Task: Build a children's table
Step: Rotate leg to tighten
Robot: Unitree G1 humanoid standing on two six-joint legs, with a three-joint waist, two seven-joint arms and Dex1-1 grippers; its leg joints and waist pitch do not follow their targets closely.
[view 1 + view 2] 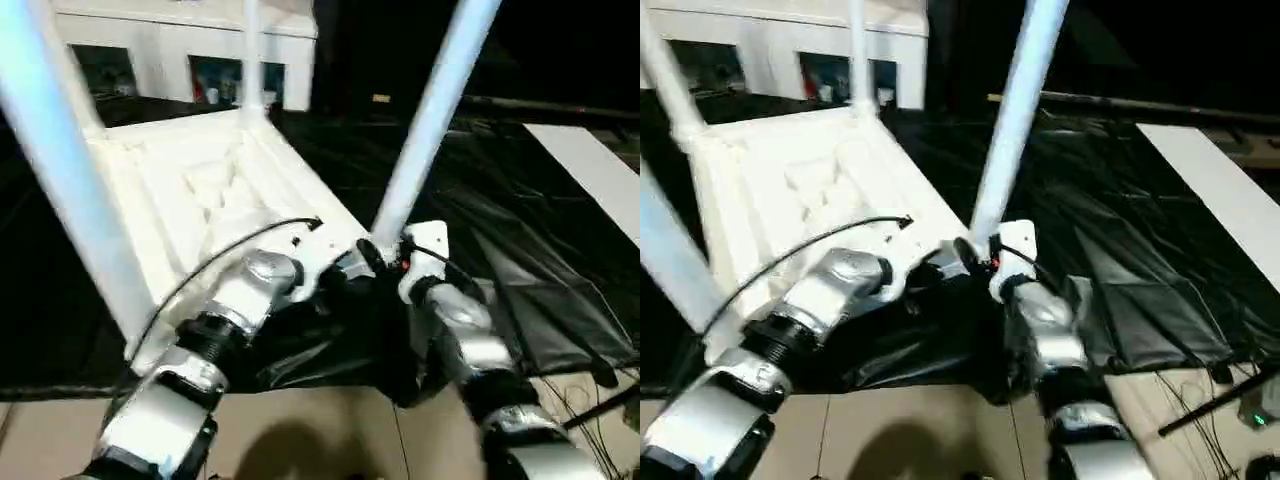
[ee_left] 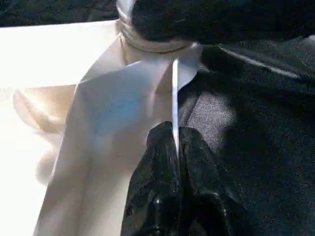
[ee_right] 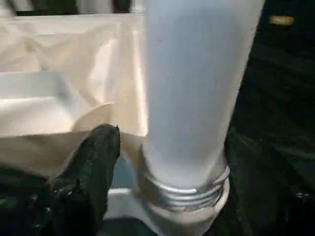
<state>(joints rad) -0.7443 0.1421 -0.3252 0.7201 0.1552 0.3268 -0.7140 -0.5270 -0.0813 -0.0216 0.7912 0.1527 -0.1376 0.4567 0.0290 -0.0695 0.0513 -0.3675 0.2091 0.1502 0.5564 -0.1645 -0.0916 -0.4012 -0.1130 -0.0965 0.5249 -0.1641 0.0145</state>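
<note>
top [image 1: 215, 190]: white, upside down, ribbed underside up, centre-left of the head view
legs [image 1: 432, 120]: white tubes standing in corner sockets, rising out of frame
near-right leg [image 3: 194, 93]: silver threaded collar at its socket

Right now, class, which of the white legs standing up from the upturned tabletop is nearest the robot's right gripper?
The leg at the tabletop's near right corner, rising just behind the right gripper; the others stand at the far corner and the left.

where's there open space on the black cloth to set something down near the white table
Right of the upturned children's table, black cloth lies bare up to the white board. The near corner is crowded: left claw pinches the rim, right claw at a leg.
</note>
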